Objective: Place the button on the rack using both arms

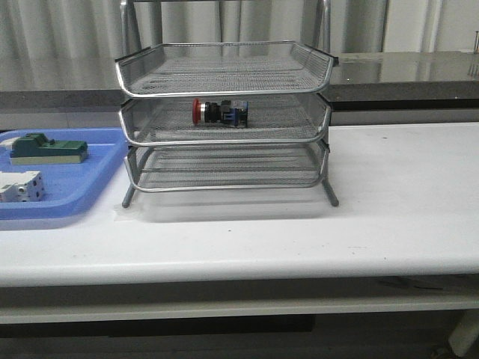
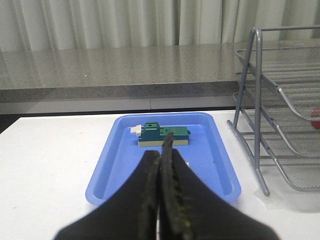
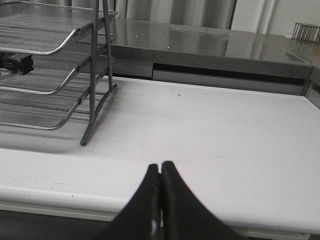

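Button (image 1: 219,112) lies in rack (image 1: 224,93) middle tier; both jaws closed

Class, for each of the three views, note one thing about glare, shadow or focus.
Front view: a soft shadow lies under the rack. Left wrist view: the shut fingers are blurred and dark, the blue tray sharp. Right wrist view: glare streaks the grey counter.
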### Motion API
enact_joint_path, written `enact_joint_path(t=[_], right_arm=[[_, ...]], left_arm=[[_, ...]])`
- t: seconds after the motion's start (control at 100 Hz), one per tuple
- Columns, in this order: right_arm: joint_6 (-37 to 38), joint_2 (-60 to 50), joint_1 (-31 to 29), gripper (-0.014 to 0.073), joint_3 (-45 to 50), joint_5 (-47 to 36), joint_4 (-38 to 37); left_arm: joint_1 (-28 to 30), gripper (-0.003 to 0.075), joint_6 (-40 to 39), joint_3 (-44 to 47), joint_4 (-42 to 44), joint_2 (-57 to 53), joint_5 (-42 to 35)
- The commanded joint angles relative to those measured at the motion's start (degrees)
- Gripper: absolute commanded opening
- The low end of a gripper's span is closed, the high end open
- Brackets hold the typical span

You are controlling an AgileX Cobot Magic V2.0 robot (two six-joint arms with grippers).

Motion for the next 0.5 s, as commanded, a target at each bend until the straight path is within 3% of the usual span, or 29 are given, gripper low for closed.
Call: enact_joint_path(t=[0.0, 0.49], right_arm=[[0.0, -1.0, -0.3, -0.0065, 0.1, -5.0, 0.1], [0.0, -1.0, -0.3, -0.0065, 0.1, -5.0, 0.1]], left_arm=[[-1.1, -0.0020, -2.2, 0.0, 2.0, -1.1, -4.6], [-3.5, -0.0020, -2.3, 13.5, 3.5, -13.1, -11.2]])
